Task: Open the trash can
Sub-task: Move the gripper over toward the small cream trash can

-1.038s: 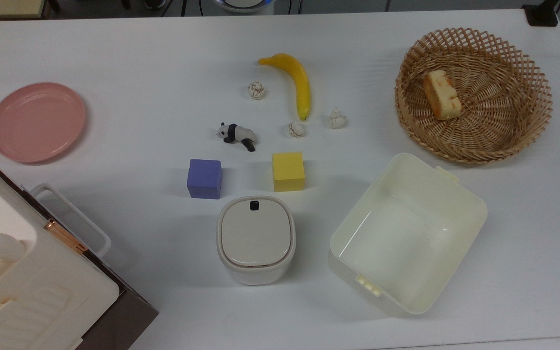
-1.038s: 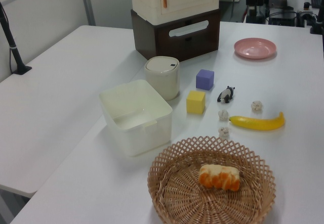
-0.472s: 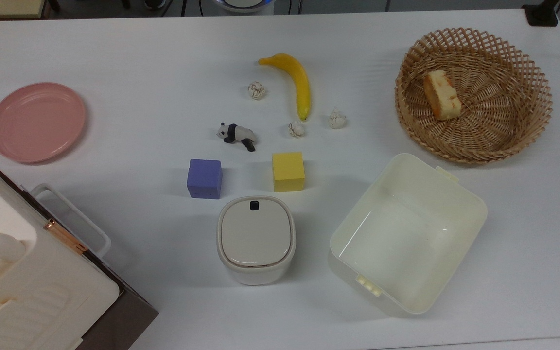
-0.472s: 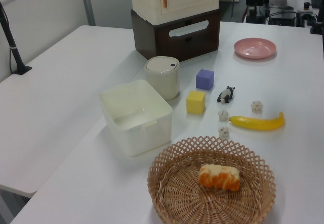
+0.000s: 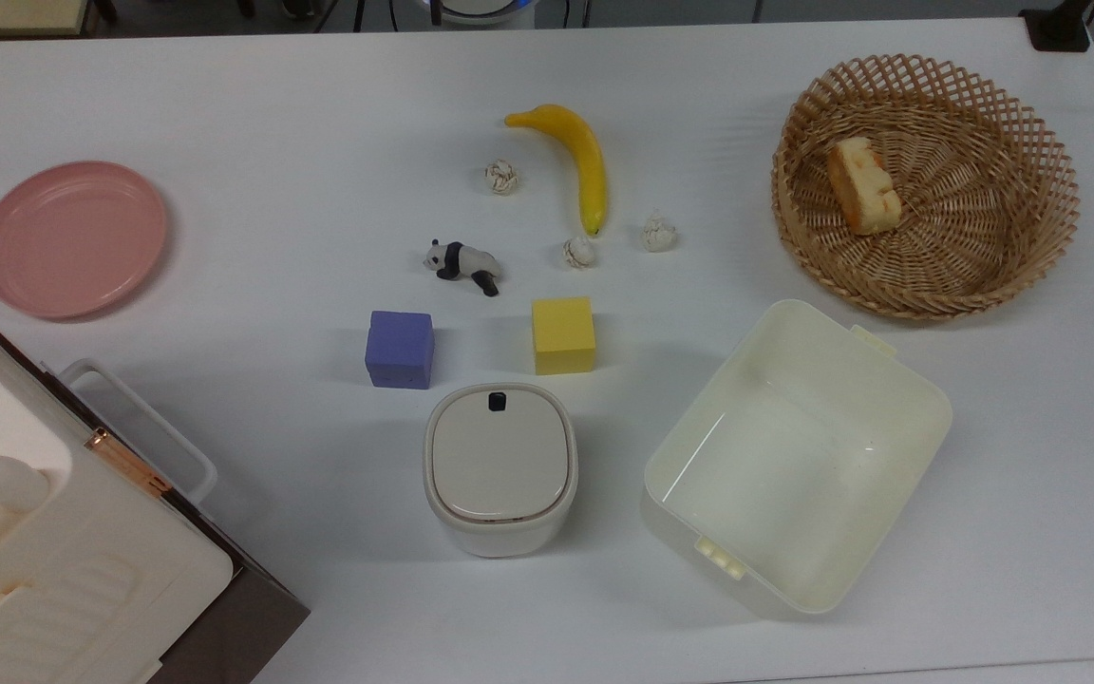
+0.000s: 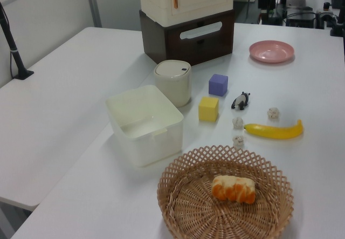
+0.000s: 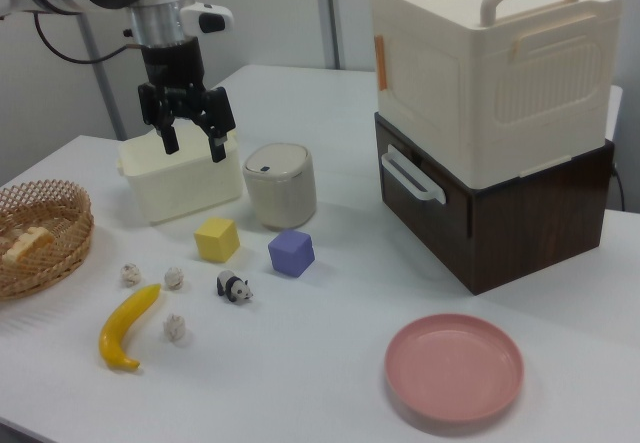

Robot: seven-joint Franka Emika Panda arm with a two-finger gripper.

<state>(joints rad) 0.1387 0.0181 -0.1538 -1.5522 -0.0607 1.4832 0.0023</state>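
1. Nearest in the right view, the pink plate (image 7: pixel 455 368), the banana (image 7: pixel 125 328) and the panda figure (image 7: pixel 233 286) lie on the white table (image 7: pixel 330 403). In the top view, each holds the same position as a second ago.
2. Next, the yellow cube (image 7: pixel 217 239) and the purple cube (image 7: pixel 291 252) stand apart from each other, just in front of the trash can (image 7: pixel 280 185). Neither has shifted.
3. The trash can stands upright near the middle of the table. The cream tub (image 7: pixel 185 188) is on the right view's left and the stacked storage boxes (image 7: pixel 490 113) are on the right view's right. Its flat lid (image 7: pixel 277 159) lies closed, as before, with the black button (image 7: pixel 263 170) at the edge facing the cubes.
4. Farther forward and higher, the gripper (image 7: pixel 192 145) hangs in the air on the right view's left of the trash can, well clear of the lid. Its fingers are spread and hold nothing.
5. Assessment: no object on the table has changed over the last second, so the task is not yet started. The remaining work is likely to bring the gripper over the lid and press the button. The button is small, so a poorly centred press could land on the lid instead.
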